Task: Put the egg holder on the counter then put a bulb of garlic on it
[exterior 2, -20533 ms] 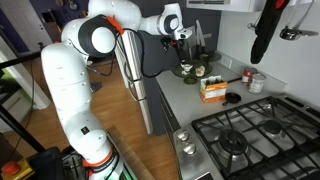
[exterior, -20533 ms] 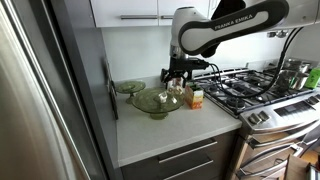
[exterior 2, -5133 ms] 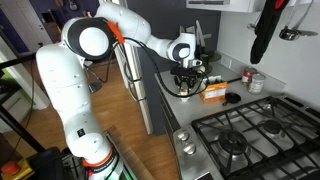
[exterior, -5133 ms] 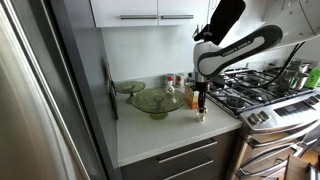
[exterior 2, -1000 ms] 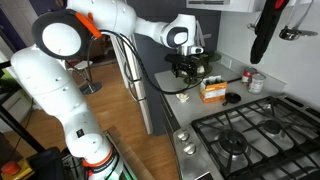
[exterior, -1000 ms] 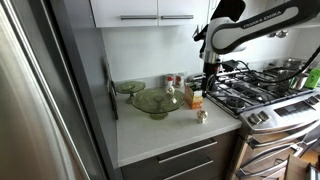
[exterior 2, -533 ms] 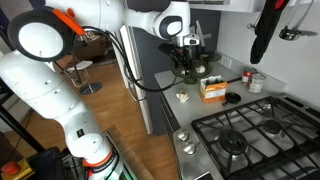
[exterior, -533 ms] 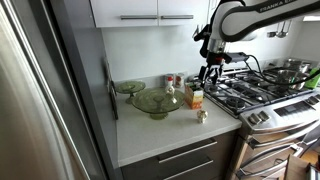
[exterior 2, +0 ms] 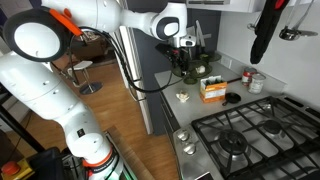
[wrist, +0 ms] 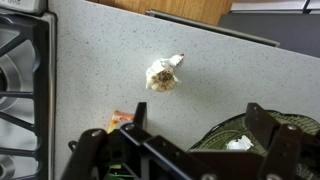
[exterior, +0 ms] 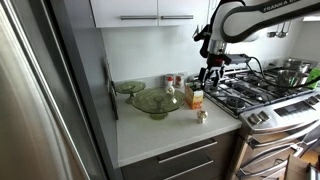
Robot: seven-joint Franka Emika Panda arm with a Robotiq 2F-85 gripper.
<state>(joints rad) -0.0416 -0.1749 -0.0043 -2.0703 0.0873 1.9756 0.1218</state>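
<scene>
A garlic bulb lies on the light counter (exterior: 170, 130) in front of the orange box (exterior: 195, 97). It is a small whitish lump in both exterior views (exterior 2: 183, 96). In the wrist view it lies directly on the counter. My gripper (exterior: 210, 72) hangs well above the counter, behind the box and apart from the bulb. It also shows in an exterior view (exterior 2: 186, 62). In the wrist view my gripper (wrist: 197, 125) is open and empty.
A wide green glass footed bowl (exterior: 157, 100) stands beside the box, with another pale bulb (wrist: 238, 143) in it. A smaller green dish (exterior: 129, 87) stands at the back. The steel gas stove (exterior: 250, 90) borders the counter. A tall dark fridge side (exterior: 70, 90) bounds the other end.
Over the last second my arm kept its height and shifted toward the stove. The garlic bulb has stayed in place on the counter.
</scene>
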